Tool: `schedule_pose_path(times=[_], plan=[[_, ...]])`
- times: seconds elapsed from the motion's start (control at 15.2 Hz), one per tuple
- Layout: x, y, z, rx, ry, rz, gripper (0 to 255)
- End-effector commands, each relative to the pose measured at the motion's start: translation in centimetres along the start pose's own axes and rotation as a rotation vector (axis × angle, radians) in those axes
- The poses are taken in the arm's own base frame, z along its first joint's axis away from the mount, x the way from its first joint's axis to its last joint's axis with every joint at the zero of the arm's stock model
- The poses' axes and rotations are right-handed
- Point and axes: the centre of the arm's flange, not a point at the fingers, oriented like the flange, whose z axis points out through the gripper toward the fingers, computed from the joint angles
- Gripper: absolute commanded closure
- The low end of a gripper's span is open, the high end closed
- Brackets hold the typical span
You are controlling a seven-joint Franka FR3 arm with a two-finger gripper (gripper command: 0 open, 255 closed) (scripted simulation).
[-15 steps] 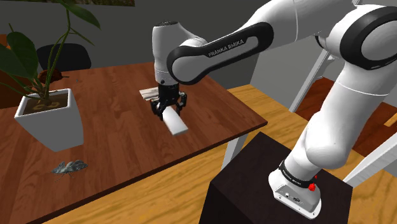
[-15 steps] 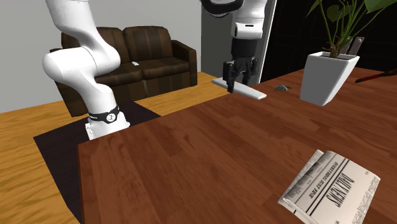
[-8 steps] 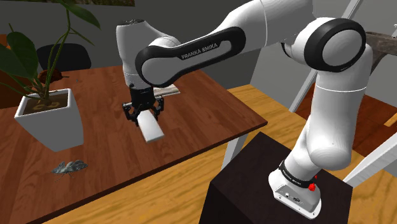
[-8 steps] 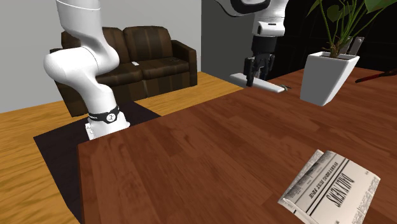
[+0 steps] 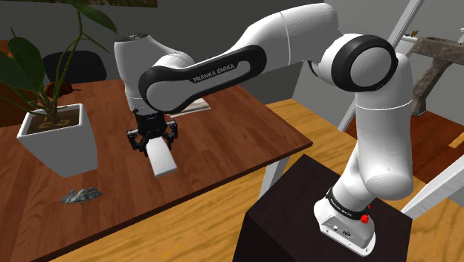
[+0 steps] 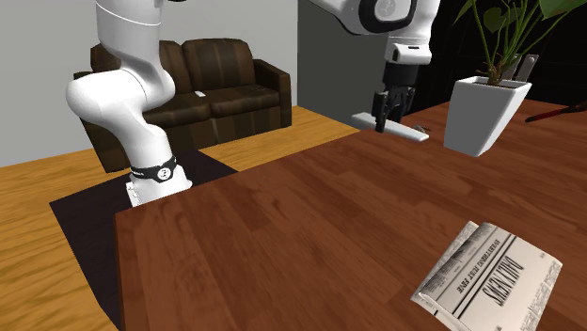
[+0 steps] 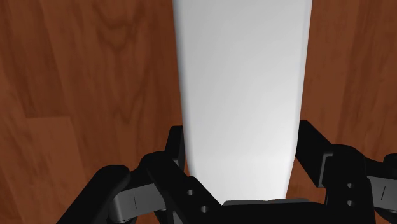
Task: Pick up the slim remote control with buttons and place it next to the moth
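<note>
My black gripper (image 5: 152, 139) is shut on a plain white slim remote control (image 5: 161, 158), held in the air above the brown wooden table (image 5: 223, 134). In the wrist view the remote control (image 7: 242, 95) runs out long and flat from between the two fingers (image 7: 172, 153), which clasp its sides. The second exterior view has the gripper (image 6: 388, 103) and the remote control (image 6: 390, 126) near the table's far edge. A small grey moth (image 5: 81, 195) lies on the table near its front edge, down and to the shoulder view's left of the gripper.
A white planter with a leafy plant (image 5: 59, 138) stands just above the moth in the shoulder view. A folded newspaper (image 6: 487, 273) lies near the second exterior view's lower right. A brown sofa (image 6: 212, 85) stands beyond the arm's dark stand (image 5: 320, 223).
The arm has swung toward the shoulder view's left, carrying the remote control across the table toward the planter and moth. The grip stays the same.
</note>
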Motion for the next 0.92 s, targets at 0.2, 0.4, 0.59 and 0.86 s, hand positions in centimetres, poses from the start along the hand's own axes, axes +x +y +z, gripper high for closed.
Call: schedule_pose_path(times=[0.2,0.4,0.59,0.86], plan=[[0.0,-0.1,2.6,0.001,0.001,0.000,255],[0.0,-0.1,4.2,0.001,0.001,0.000,255],[0.1,-0.2,5.8,0.001,0.001,0.000,255],[0.1,-0.2,6.1,0.001,0.001,0.000,255]])
